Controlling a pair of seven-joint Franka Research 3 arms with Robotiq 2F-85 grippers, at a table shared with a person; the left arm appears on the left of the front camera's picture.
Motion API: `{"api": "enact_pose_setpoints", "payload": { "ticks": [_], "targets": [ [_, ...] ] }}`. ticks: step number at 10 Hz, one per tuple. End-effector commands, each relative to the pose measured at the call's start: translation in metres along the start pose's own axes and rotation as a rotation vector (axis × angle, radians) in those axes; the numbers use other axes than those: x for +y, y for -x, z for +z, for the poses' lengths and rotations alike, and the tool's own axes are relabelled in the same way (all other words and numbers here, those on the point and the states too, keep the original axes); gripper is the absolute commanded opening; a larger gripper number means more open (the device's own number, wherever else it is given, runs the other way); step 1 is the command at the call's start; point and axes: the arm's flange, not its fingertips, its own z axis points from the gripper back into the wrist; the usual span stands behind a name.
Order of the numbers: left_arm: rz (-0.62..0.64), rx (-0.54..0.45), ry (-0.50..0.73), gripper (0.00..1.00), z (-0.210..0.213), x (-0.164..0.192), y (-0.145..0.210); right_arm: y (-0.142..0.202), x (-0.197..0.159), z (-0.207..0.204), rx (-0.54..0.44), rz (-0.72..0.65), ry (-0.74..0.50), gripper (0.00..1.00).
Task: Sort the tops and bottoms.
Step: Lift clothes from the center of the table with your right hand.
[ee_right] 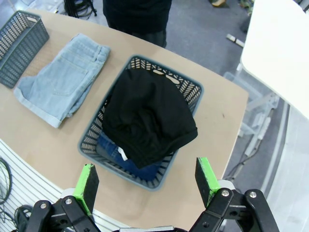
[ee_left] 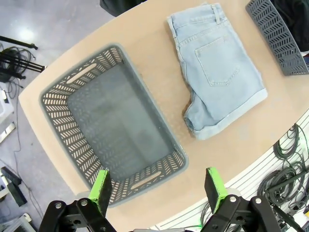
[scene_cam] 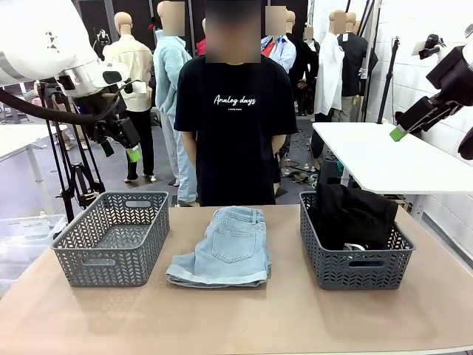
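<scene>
Denim shorts (scene_cam: 222,248), pale blue with rolled hems and a stitched back pocket, lie flat and folded on the tan table (scene_cam: 244,318) between two grey plastic baskets. Their long axis runs across the table from the person's side to the robot's: waistband toward the person, hems toward the robot.

Left of them stands the left basket (scene_cam: 111,238), a rectangular lattice-walled tub with slot handles; seen from the left wrist, its smooth floor is bare. The right basket (scene_cam: 356,251) is the same make and holds a plain black pair of bottoms, soft and rumpled, draped over the basket's right rim and mounded above it. Under the black pair, at the basket's near end, a dark blue denim piece (ee_right: 116,154) peeks out, with a glimpse of white fabric at its edge that I can't make out.

The left gripper (scene_cam: 122,148) hangs high above the table's left side, off the end of a white arm, angled down. From its wrist, its fingers (ee_left: 100,187) with green pads stand spread wide over the left basket's near end, clasping nothing. The right gripper (scene_cam: 414,122) is raised at the far right, tilted toward the middle, and its green-padded fingers (ee_right: 87,186) are likewise spread apart above the right basket.

A person (scene_cam: 235,111) in a black lettered T-shirt stands at the far edge, arms behind the back.
</scene>
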Motion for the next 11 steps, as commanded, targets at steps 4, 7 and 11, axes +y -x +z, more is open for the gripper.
{"api": "enact_pose_setpoints", "payload": {
  "ticks": [4,7,11],
  "targets": [
    [0.001,-0.011,-0.004,1.0,0.002,0.0,0.0,0.0,0.0,0.0,0.007,0.009,0.009,1.0],
    [0.001,-0.011,-0.004,1.0,0.002,0.0,0.0,0.0,0.0,0.0,0.007,0.009,0.009,1.0],
    [0.001,-0.011,-0.004,1.0,0.002,0.0,0.0,-0.037,0.042,0.002,-0.036,0.042,-0.115,1.0]
  ]
}}
